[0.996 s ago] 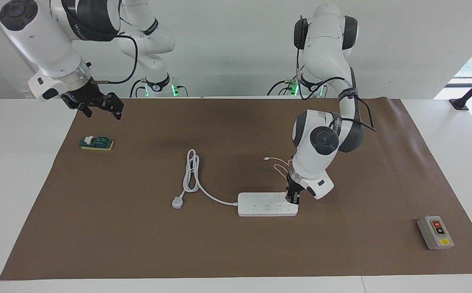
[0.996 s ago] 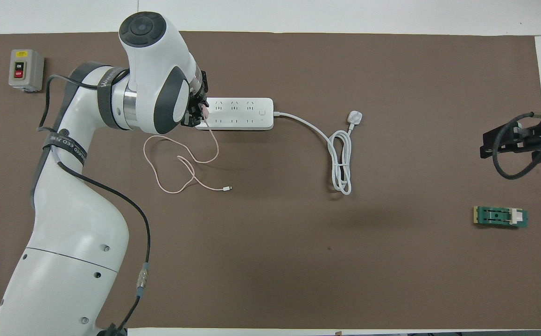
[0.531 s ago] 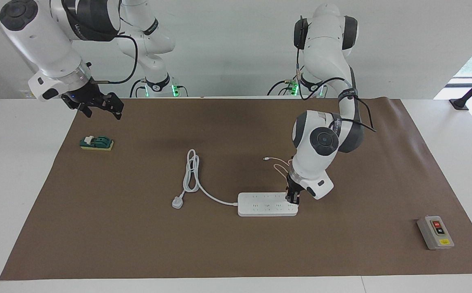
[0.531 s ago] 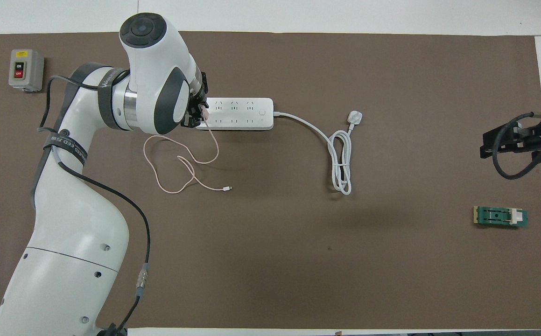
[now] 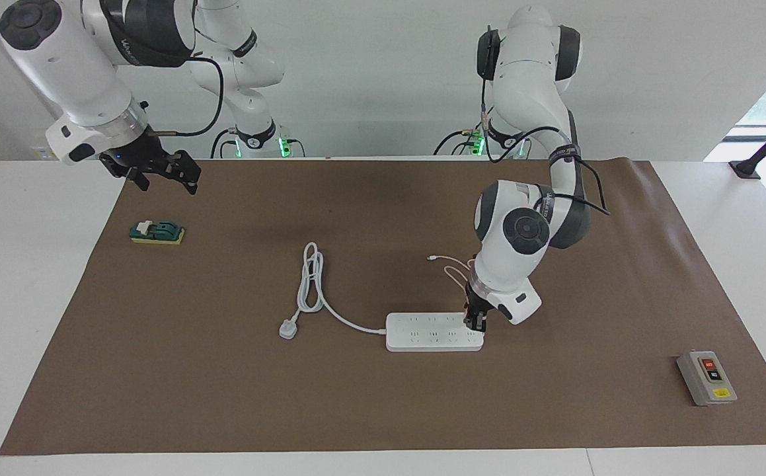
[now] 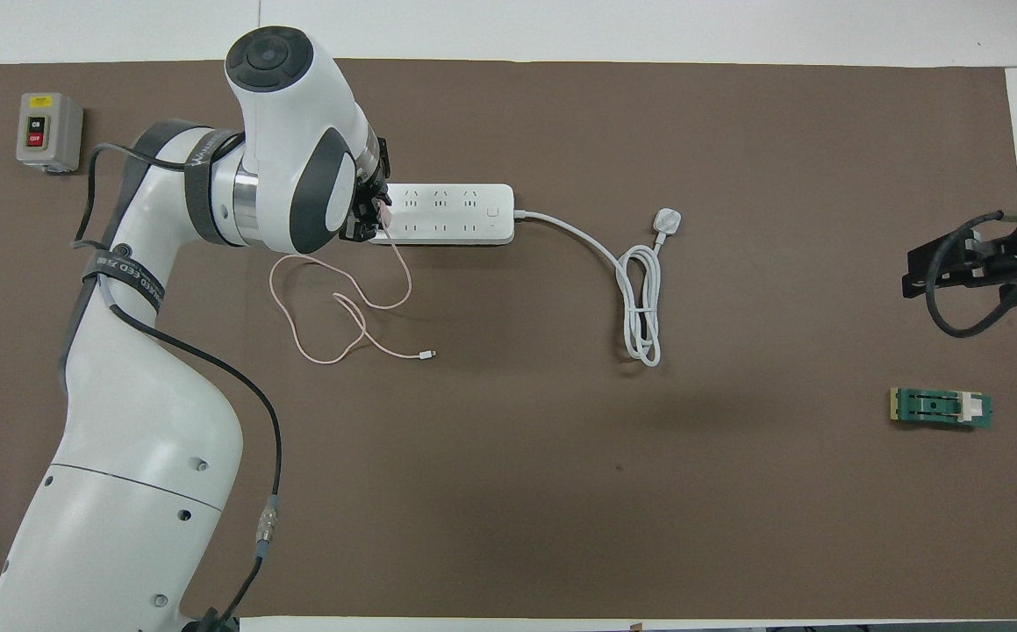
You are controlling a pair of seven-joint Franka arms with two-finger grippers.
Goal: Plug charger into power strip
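Left tool is clamped on the charger, right over the end socket of the power strip. Misaligned prongs could just shove the strip along the surface. Right tool waits open.

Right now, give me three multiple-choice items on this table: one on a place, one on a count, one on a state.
1. Where is the left pincer?
A. at the power strip's end, away from its cord
B. over the grey switch box
C. over the green block

2. How many rows of sockets has the power strip?
A. one
B. two
C. four

3. What is the state of the right pincer?
A. shut on the charger
B. shut on the white plug
C. open, holding nothing

A: it stands on that end of the strip.
B: two rows show.
C: it waits in the air, fingers apart.
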